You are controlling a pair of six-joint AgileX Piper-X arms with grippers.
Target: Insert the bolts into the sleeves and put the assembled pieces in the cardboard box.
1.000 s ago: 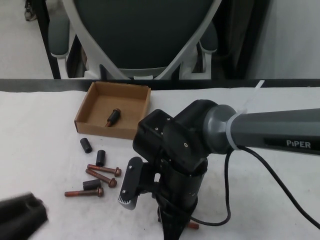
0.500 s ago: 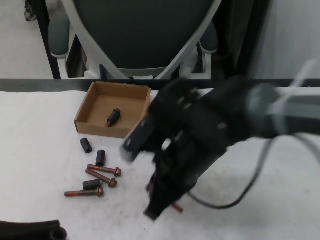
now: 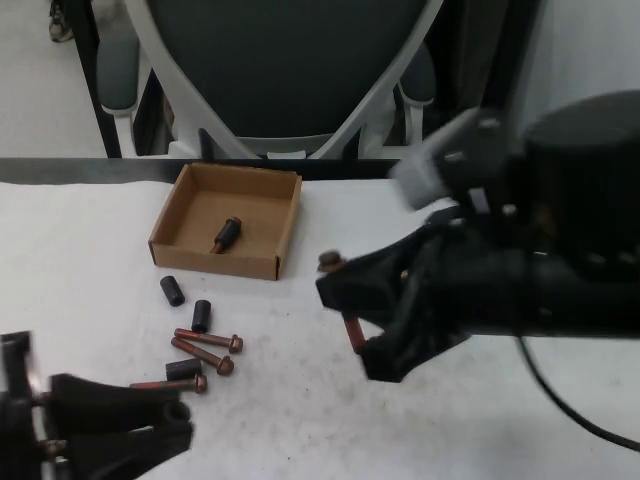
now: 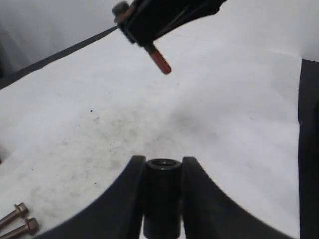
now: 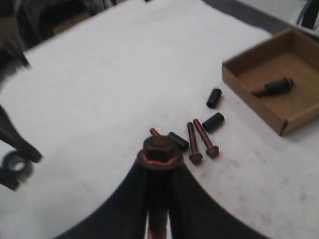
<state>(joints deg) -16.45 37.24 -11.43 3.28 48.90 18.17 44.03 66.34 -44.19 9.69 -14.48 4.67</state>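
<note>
The high camera sits back from the bench (image 3: 100, 215), looking forward and down over it. Each wrist camera looks closely across it; the right one shares the cardboard box (image 3: 215, 262) with the high view.

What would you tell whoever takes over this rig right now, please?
Left gripper: jaws shut on a sleeve, open end up.
Right gripper: jaws shut on a bolt, held in the air, not yet in the sleeve.
Cardboard box: one assembled piece inside.
Bench: three loose bolts and three loose sleeves in front of the box.
Done: one piece boxed.
Left: join the held pair, box it, then the three pairs on the bench.
</note>
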